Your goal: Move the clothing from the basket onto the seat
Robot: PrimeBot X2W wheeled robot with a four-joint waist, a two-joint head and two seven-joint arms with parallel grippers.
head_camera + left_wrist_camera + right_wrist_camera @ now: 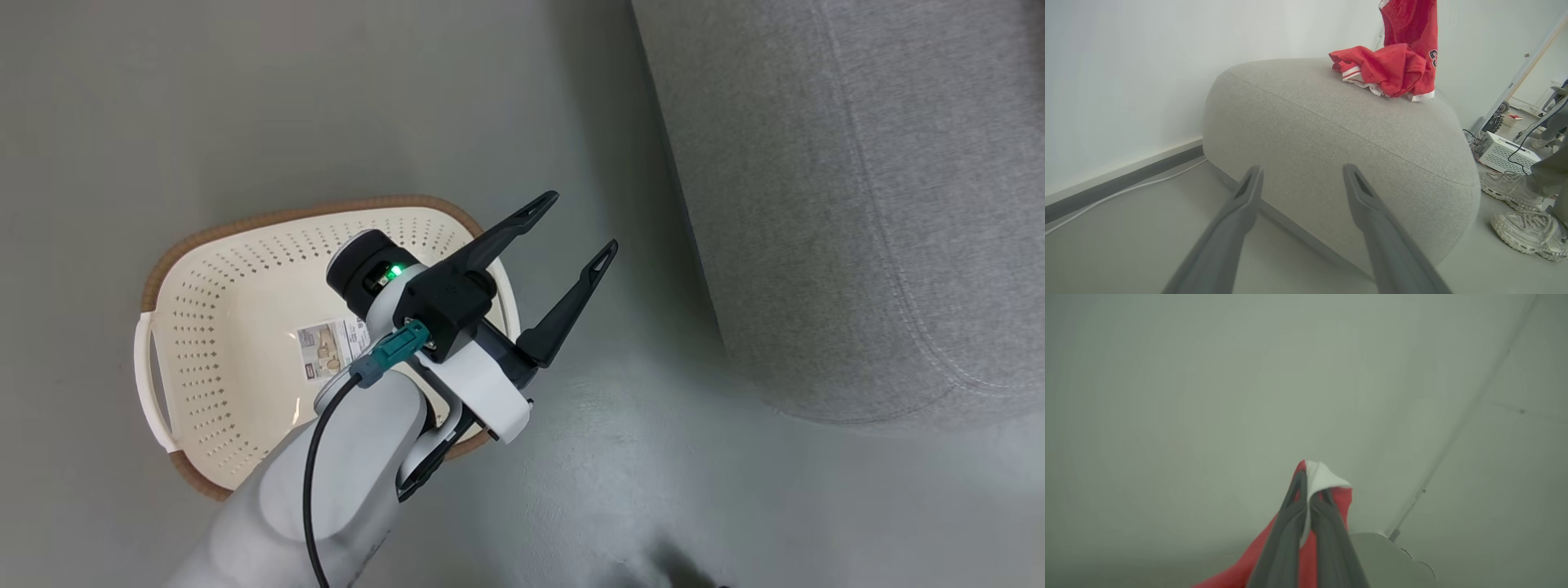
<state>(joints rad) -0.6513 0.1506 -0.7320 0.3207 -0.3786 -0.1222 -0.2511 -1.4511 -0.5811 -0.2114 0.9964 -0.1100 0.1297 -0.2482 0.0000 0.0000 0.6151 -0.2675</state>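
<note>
At the frame's left the basket [220, 278] sits on the floor [637, 425]. My left claw [581, 222] hangs spread wide beyond its brown rim, with floor between it and the rounded edge of the seat [857, 204] at upper right. My right claw [1312, 490] is pinched on the clothing [1342, 500], and more lies heaped atop the seat.

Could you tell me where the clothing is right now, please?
In the left wrist view the clothing lies heaped on the seat, at its far end; in the right wrist view the right claw pinches more fabric.
</note>
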